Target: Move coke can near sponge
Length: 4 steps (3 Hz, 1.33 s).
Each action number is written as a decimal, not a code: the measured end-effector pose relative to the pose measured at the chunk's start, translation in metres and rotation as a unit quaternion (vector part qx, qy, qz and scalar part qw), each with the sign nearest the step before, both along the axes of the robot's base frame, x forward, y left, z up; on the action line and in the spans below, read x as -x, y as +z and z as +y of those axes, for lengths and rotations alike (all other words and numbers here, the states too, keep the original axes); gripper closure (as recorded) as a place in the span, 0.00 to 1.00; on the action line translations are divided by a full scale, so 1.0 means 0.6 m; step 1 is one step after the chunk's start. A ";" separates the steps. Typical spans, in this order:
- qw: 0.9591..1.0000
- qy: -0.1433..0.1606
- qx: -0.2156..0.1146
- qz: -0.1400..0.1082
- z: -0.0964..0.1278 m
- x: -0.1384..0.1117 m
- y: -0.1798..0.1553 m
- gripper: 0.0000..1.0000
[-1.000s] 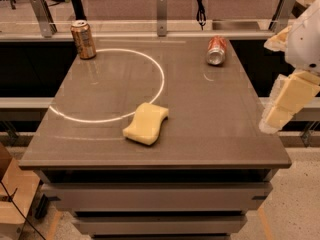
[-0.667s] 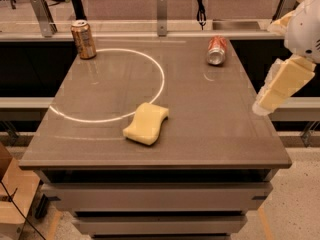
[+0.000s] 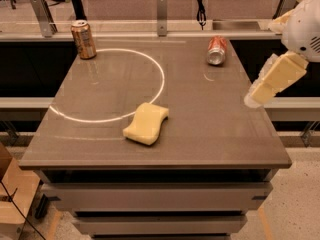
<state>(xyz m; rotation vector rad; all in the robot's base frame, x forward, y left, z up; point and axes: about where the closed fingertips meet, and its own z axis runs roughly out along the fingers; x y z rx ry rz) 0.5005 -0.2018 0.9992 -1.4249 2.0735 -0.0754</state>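
Note:
The coke can (image 3: 216, 51), red with a silver end, lies on its side at the far right of the grey table (image 3: 200, 134). The pale yellow sponge (image 3: 146, 123) lies near the table's front middle, well apart from the can. My gripper (image 3: 255, 96) hangs at the table's right edge, in front of and to the right of the can, touching neither thing. It holds nothing that I can see.
A brownish-orange can (image 3: 83, 39) with a silver top stands upright at the far left corner. A thin white ring (image 3: 162, 74) is drawn on the tabletop left of centre. A counter with metal posts runs behind the table.
My gripper has moved toward the far side and a little to the left, from beyond the table's right side to over its right edge. The cans and the sponge have not moved.

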 end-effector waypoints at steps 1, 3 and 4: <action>0.994 -0.038 -0.095 -0.034 0.002 -0.065 -0.006 0.00; 0.968 -0.094 -0.221 -0.075 0.013 -0.207 -0.027 0.00; 0.957 -0.120 -0.253 -0.072 0.019 -0.271 -0.046 0.00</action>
